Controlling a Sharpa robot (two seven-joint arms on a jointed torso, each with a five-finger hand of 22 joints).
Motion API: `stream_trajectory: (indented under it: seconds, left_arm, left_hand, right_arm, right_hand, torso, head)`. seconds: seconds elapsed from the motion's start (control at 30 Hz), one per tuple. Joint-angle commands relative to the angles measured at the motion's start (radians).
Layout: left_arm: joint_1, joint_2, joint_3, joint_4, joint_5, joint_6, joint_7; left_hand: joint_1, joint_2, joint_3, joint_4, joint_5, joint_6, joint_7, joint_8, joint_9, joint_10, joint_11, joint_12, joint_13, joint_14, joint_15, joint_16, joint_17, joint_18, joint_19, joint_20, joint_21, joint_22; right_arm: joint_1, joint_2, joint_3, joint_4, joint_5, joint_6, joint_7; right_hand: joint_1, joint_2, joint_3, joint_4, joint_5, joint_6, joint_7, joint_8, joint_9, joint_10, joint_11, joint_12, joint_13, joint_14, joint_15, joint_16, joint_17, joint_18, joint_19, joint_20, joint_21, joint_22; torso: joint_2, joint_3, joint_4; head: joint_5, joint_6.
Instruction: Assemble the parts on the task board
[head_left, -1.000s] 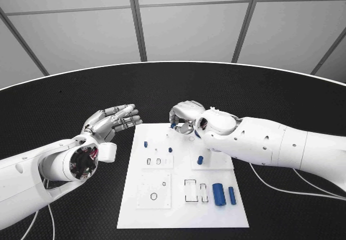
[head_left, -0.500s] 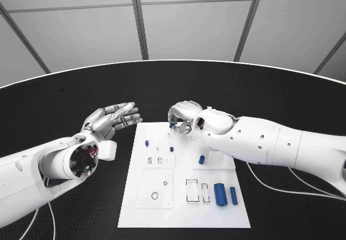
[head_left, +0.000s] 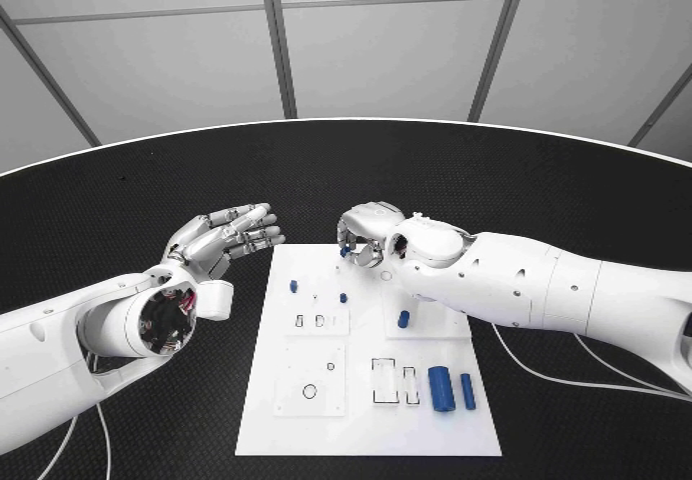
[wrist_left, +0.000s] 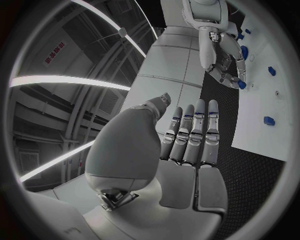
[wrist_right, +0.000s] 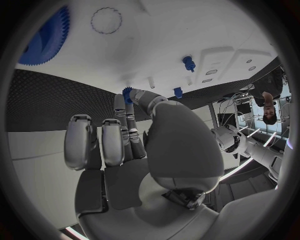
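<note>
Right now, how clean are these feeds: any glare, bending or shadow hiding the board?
Head view: even light, task board sharp, no glare, straight edges. Left wrist view: strong fisheye bending, bright ceiling strips, left hand dim. Right wrist view: board edges curve, the right hand throws soft shadow on the board.

Right robot hand pinching small blue part above task board

Light: even, bright, from overhead strips seen in left wrist view
Shadows: soft, faint, under right hand on task board
Glare: mild sheen on white arms, board near blown out
Focus: head view crisp
Distortion: strong fisheye bend, dark rim in both wrist views
</note>
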Motion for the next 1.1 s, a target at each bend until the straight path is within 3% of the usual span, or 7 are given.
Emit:
stream_trajectory:
  seconds: [0.03,0.43,0.77,1.1]
  left_arm:
    - [0.0,-0.001,0.0,0.0,0.0,0.0,0.0]
    - [0.002,0.0,0.0,-0.001,0.0,0.001,-0.001]
    - [0.003,0.001,0.0,-0.002,0.0,0.002,-0.002]
    - [0.003,0.002,0.0,-0.003,0.0,0.002,-0.003]
  left_hand:
    - [-0.008,-0.002,0.005,0.0,0.002,-0.005,0.038,-0.003,-0.001,-0.001,0.005,-0.006,-0.001,-0.003,0.005,-0.005,0.002,0.02,0.003,-0.001,0.003,-0.001]
    - [-0.008,-0.002,0.005,0.0,0.002,-0.005,0.038,-0.003,-0.001,-0.001,0.005,-0.006,-0.001,-0.003,0.005,-0.005,0.002,0.02,0.003,-0.001,0.003,-0.001]
    - [-0.008,-0.002,0.005,0.0,0.002,-0.005,0.038,-0.003,-0.001,-0.001,0.005,-0.006,-0.001,-0.003,0.005,-0.005,0.002,0.02,0.003,-0.001,0.003,-0.001]
    - [-0.009,-0.003,0.006,-0.001,0.002,-0.005,0.038,-0.004,-0.001,-0.002,0.005,-0.008,-0.001,-0.004,0.005,-0.007,0.002,0.02,0.003,-0.001,0.003,-0.002]
  right_arm:
    - [0.0,0.003,0.0,-0.002,0.0,-0.001,-0.003]
    - [0.0,0.011,0.0,-0.002,0.0,-0.023,-0.025]
    - [0.0,0.013,0.0,-0.002,0.0,0.001,-0.026]
    - [0.001,0.015,0.0,-0.006,0.0,0.037,-0.02]
  right_hand:
    - [-0.008,0.002,0.0,-0.001,0.006,0.007,0.003,0.008,0.056,0.007,-0.001,-0.001,0.001,0.059,-0.008,0.003,-0.001,-0.017,0.009,-0.007,0.003,0.0]
    - [-0.013,0.004,0.002,0.0,0.006,-0.002,0.005,0.006,0.061,0.003,0.001,-0.006,0.001,0.059,-0.007,0.003,-0.002,-0.016,0.008,-0.006,0.002,-0.001]
    - [-0.027,-0.003,0.007,0.003,-0.01,-0.028,0.015,-0.007,0.068,-0.021,0.011,-0.024,-0.003,0.056,0.001,0.001,-0.01,-0.015,0.004,0.0,-0.003,-0.005]
    - [-0.051,-0.036,0.022,0.014,-0.029,-0.087,0.036,-0.057,0.061,-0.068,0.033,-0.061,-0.018,0.052,0.02,-0.003,-0.021,-0.012,-0.004,0.016,-0.014,-0.014]
  torso:
    - [0.001,-0.0005,0.0001]
    - [0.003,0.0005,0.001]
    - [0.004,0.0013,0.0004]
    - [0.005,0.0006,0.0005]
  head:
    - [0.001,0.0]
    - [0.0,-0.002]
    - [0.003,-0.003]
    - [0.003,-0.003]
